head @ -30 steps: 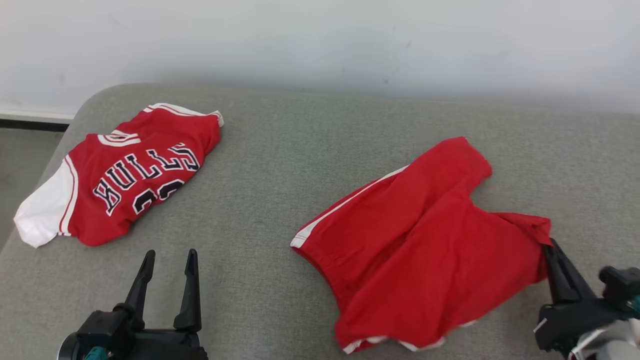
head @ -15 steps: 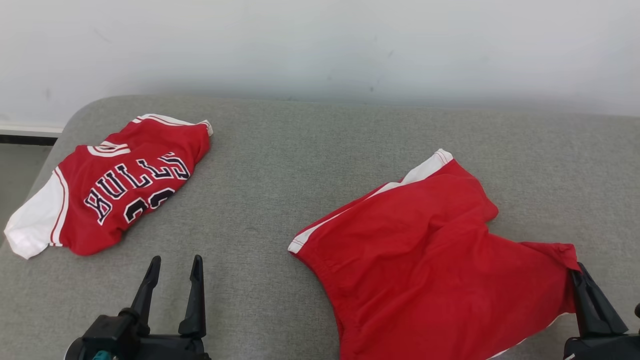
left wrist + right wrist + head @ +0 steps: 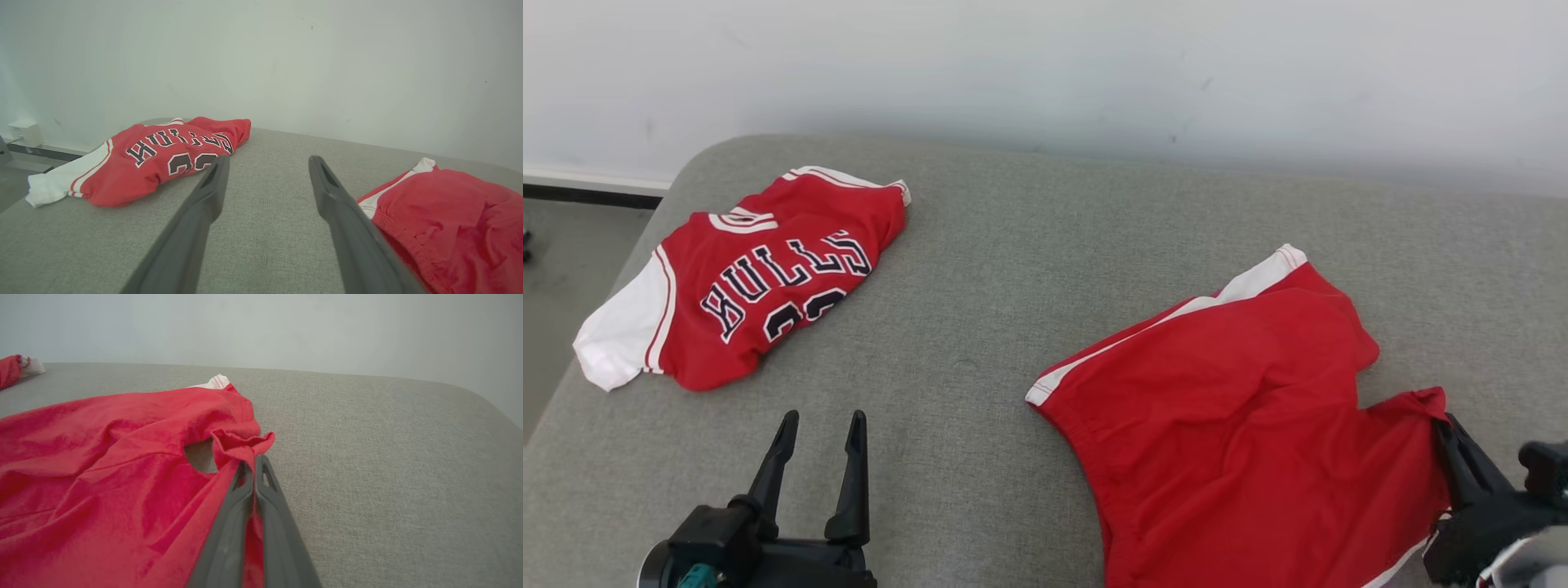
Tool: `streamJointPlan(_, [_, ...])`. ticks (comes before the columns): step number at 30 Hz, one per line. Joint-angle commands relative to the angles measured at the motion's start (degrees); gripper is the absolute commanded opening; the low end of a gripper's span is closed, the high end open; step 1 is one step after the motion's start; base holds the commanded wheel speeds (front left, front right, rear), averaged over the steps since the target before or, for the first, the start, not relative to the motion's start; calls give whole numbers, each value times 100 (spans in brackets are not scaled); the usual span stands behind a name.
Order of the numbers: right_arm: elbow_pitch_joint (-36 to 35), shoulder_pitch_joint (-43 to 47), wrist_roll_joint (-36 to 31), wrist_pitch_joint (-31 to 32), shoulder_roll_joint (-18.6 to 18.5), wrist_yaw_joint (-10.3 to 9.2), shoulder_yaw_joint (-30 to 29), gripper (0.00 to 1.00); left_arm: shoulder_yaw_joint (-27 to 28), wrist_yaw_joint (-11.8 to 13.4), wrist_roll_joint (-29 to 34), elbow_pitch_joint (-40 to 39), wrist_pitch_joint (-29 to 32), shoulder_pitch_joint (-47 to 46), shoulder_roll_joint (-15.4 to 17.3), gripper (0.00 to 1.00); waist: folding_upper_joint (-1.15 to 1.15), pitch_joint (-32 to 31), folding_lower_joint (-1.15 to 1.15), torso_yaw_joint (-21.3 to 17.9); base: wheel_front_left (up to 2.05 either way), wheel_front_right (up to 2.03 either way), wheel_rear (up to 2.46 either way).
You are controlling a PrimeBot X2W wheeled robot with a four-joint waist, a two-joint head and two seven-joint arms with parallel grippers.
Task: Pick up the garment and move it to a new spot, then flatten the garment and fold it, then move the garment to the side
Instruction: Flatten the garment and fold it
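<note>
**Red shorts point(image 3: 1241, 408) held at one corner by the right gripper point(image 3: 255, 459) on a grey cushion point(image 3: 1013, 245).**

Nearest the robot, the left gripper point(image 3: 823, 418) stands over bare cushion, its fingers well apart with nothing between them. At the lower right of the head view the right gripper meets the near right corner of the shorts, but the fingers cannot be told apart there. The right wrist view shows them pressed together on a bunched fold of red cloth. The shorts lie spread over the cushion's right half, with a white side stripe along the edge toward the middle. The left wrist view adds their gathered waistband, close beside that gripper's right finger. Farther off, on the cushion's left, lies a red jersey point(image 3: 760, 278) lettered BULLS, with a white sleeve. A pale wall point(image 3: 1045, 65) stands behind, and the left wrist view shows a small white box point(image 3: 18, 132) on it.
</note>
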Motion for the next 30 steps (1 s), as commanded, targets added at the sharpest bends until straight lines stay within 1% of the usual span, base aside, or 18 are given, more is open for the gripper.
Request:
streamJointPlan(1, [395, -287, 28, -66, -31, -13, 114, 0, -20, -21, -33, 8, -4, -65, 2, 100, 0, 50, 0, 74, 0, 0, 0])
streamJointPlan(3, [807, -574, 101, -160, 9, -14, 218, 0, -43, -14, -25, -3, -4, -78, 1, 100, 0, 66, 0, 84, 0, 0, 0])
streamJointPlan(4, [999, -688, 117, -218, 21, -13, 289, 31, -54, -9, -11, -5, -4, -82, 2, 100, 0, 73, 0, 89, 0, 0, 0])
streamJointPlan(5, [999, -688, 117, -218, 21, -13, 289, 31, -54, -9, -11, -5, -4, -82, 2, 100, 0, 73, 0, 89, 0, 0, 0])
streamJointPlan(6, [1186, -797, 155, -275, 34, -14, 361, 74, -69, -9, -1, 0, -4, -91, 2, 100, 0, 77, 0, 93, 0, 0, 0])
streamJointPlan(7, [1347, -894, 184, -340, 34, -14, 426, 100, -83, -9, 3, 8, -4, -101, 2, 100, 0, 77, 0, 94, 0, 0, 0])
streamJointPlan(11, [1667, -1146, 308, -619, 48, -14, 653, 100, -94, 6, 30, 17, -4, -71, 2, 100, 0, 27, 0, 22, 0, 0, 0])
streamJointPlan(13, [1625, -1152, 384, -704, 66, -14, 740, 100, -61, 10, 60, 19, -4, -17, 2, 100, 0, -23, 0, -60, 0, 0, 0])
streamJointPlan(16, [1366, -1055, 469, -754, 28, -14, 762, 100, 21, 2, 96, 24, -4, 47, 2, 100, 0, -94, 0, -199, 0, 0, 0])
streamJointPlan(22, [89, -442, 448, -749, 72, -13, 313, 100, 161, -18, 161, -49, -4, 126, 0, 100, 0, -177, 0, -475, 0, 0, 0])
streamJointPlan(30, [-1225, 574, 217, -750, 387, -13, -267, 100, 261, -45, 225, -75, -4, 233, 2, 100, 0, -214, 0, -721, 0, 0, 0])
